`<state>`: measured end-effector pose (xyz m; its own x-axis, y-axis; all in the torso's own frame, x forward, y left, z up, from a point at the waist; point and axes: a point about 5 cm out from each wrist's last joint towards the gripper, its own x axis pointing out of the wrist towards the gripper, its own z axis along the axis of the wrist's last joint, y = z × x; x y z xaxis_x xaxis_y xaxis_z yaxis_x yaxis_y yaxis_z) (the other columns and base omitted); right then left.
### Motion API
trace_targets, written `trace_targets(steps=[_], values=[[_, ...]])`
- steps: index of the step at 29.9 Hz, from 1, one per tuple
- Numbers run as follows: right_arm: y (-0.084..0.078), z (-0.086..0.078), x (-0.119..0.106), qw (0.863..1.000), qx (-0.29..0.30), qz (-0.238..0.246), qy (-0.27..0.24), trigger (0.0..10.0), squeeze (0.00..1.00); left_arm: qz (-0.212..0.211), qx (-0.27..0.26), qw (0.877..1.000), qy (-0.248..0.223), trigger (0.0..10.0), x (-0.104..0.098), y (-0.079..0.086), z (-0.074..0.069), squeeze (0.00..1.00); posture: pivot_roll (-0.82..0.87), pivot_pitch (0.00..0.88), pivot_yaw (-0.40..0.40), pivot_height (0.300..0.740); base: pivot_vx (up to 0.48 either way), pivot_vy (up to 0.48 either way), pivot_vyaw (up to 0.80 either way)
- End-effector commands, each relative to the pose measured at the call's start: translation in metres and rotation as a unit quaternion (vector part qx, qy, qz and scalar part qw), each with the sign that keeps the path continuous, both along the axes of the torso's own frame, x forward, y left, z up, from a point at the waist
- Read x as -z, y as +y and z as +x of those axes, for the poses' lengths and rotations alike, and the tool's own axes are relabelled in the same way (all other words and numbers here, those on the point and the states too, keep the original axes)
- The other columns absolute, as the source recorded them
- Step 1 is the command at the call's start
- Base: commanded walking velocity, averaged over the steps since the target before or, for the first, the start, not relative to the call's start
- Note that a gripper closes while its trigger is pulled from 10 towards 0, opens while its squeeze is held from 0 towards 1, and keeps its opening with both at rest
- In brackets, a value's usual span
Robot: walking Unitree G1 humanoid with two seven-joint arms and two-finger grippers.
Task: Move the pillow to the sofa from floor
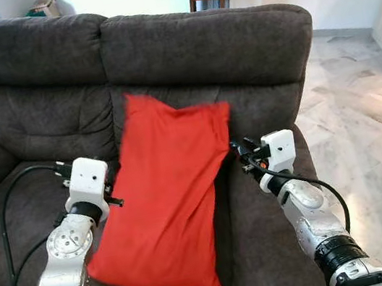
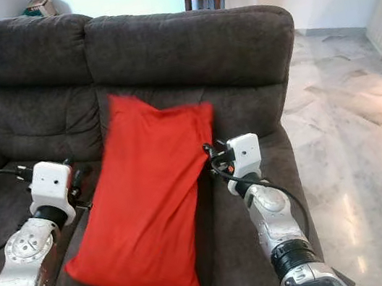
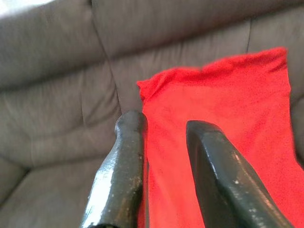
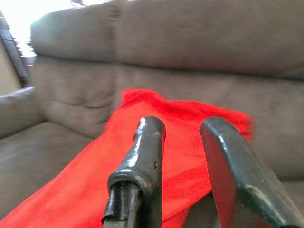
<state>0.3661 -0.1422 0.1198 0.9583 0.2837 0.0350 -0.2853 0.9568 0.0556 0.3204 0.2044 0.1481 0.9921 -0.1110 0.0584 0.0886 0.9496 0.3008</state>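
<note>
Left eye view: the red pillow (image 1: 167, 198) is seen lying on the sofa (image 1: 219, 50) seat, its long axis slanted from the front edge up to the backrest, top corner leaning there. It is flanked by the left gripper (image 3: 164, 156) and right gripper (image 4: 187, 161), each just beside a long side, fingers parted narrowly, nothing held. Neither is judged clearly nearer.
</note>
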Motion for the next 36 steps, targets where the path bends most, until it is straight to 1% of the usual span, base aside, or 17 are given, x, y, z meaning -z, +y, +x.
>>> trace_targets(steps=[1, 2, 4, 5, 6, 7, 8, 9, 10, 11, 12, 14, 15, 17, 21, 24, 36], values=[[-0.012, -0.002, 0.009, 0.999, 0.036, 0.004, 0.019, 10.0, 0.0, 0.005, -0.005, 1.0, 0.014, 10.0, 0.009, 0.003, -0.002, 1.0, 0.12, 0.089, -0.007, 0.74, 0.0, 0.0, 0.0], [-0.033, -0.01, 0.025, 0.993, 0.102, 0.03, 0.049, 10.0, 0.0, -0.023, -0.025, 0.998, 0.056, 10.0, 0.035, 0.01, -0.005, 0.0, 0.11, 0.076, 0.005, 0.74, 0.0, 0.0, 0.0], [-0.05, -0.022, 0.045, 0.984, 0.151, 0.048, 0.079, 10.0, 0.0, -0.036, -0.042, 0.993, 0.104, 10.0, 0.063, 0.016, -0.012, 0.0, 0.1, 0.068, 0.013, 0.74, 0.0, 0.0, 0.0], [-0.05, -0.022, 0.045, 0.984, 0.151, 0.048, 0.079, 10.0, 0.0, -0.036, -0.042, 0.993, 0.104, 10.0, 0.063, 0.016, -0.012, 0.0, 0.1, 0.068, 0.013, 0.74, 0.0, 0.0, 0.0], [-0.058, -0.032, 0.058, 0.979, 0.171, 0.047, 0.1, 10.0, 0.0, -0.042, -0.053, 0.989, 0.132, 10.0, 0.079, 0.02, -0.016, 0.0, 0.09, 0.06, 0.016, 0.74, 0.0, 0.0, 0.0], [-0.069, -0.047, 0.077, 0.97, 0.199, 0.054, 0.13, 10.0, 0.0, -0.036, -0.065, 0.982, 0.174, 10.0, 0.101, 0.024, -0.025, 0.0, 0.08, 0.052, 0.025, 0.74, 0.0, 0.0, 0.0], [-0.084, -0.074, 0.105, 0.95, 0.242, 0.072, 0.182, 10.0, 0.0, -0.013, -0.074, 0.97, 0.233, 10.0, 0.131, 0.028, -0.042, 0.0, 0.07, 0.047, 0.027, 0.74, 0.0, 0.0, 0.0], [-0.084, -0.074, 0.105, 0.95, 0.242, 0.072, 0.182, 10.0, 0.0, -0.013, -0.074, 0.97, 0.233, 10.0, 0.131, 0.028, -0.042, 0.0, 0.07, 0.047, 0.027, 0.74, 0.0, 0.0, 0.0], [-0.088, -0.083, 0.113, 0.944, 0.256, 0.074, 0.193, 10.0, 0.0, -0.01, -0.077, 0.964, 0.253, 10.0, 0.139, 0.028, -0.048, 0.0, 0.07, 0.034, 0.035, 0.74, 0.0, 0.0, 0.0], [-0.096, -0.103, 0.128, 0.932, 0.281, 0.08, 0.216, 10.0, 0.0, -0.021, -0.089, 0.953, 0.29, 10.0, 0.157, 0.029, -0.062, 0.0, 0.06, 0.022, 0.042, 0.74, 0.0, 0.0, 0.0], [-0.098, -0.109, 0.134, 0.927, 0.289, 0.08, 0.224, 10.0, 0.0, -0.021, -0.092, 0.949, 0.302, 10.0, 0.163, 0.029, -0.067, 0.0, 0.04, 0.005, 0.047, 0.74, 0.0, 0.0, 0.0], [-0.102, -0.129, 0.149, 0.913, 0.31, 0.081, 0.253, 10.0, 0.0, 0.018, -0.08, 0.936, 0.342, 10.0, 0.181, 0.026, -0.084, 0.0, 0.03, 0.0, 0.054, 0.74, 0.0, 0.0, 0.0], [-0.102, -0.129, 0.149, 0.913, 0.31, 0.081, 0.253, 10.0, 0.0, 0.018, -0.08, 0.936, 0.342, 10.0, 0.181, 0.026, -0.084, 0.0, 0.03, 0.0, 0.054, 0.74, 0.0, 0.0, 0.0], [-0.101, -0.141, 0.158, 0.904, 0.318, 0.074, 0.275, 10.0, 0.0, 0.031, -0.075, 0.923, 0.377, 10.0, 0.195, 0.023, -0.099, 0.0, 0.02, 0.0, 0.059, 0.74, 0.0, 0.0, 0.0], [-0.101, -0.154, 0.17, 0.887, 0.329, 0.073, 0.314, 10.0, 0.0, 0.02, -0.085, 0.907, 0.411, 10.0, 0.208, 0.02, -0.115, 0.0, 0.01, 0.0, 0.052, 0.74, 0.0, 0.0, 0.0], [-0.095, -0.156, 0.174, 0.887, 0.306, 0.061, 0.34, 10.0, 0.0, 0.002, -0.105, 0.893, 0.437, 10.0, 0.217, 0.017, -0.125, 0.0, 0.01, 0.0, 0.04, 0.74, 0.0, 0.0, 0.0], [-0.08, -0.161, 0.184, 0.88, 0.273, 0.048, 0.386, 10.0, 0.0, -0.024, -0.126, 0.891, 0.436, 10.0, 0.222, 0.011, -0.131, 0.0, 0.03, 0.0, 0.014, 0.74, 0.0, 0.0, 0.0]])
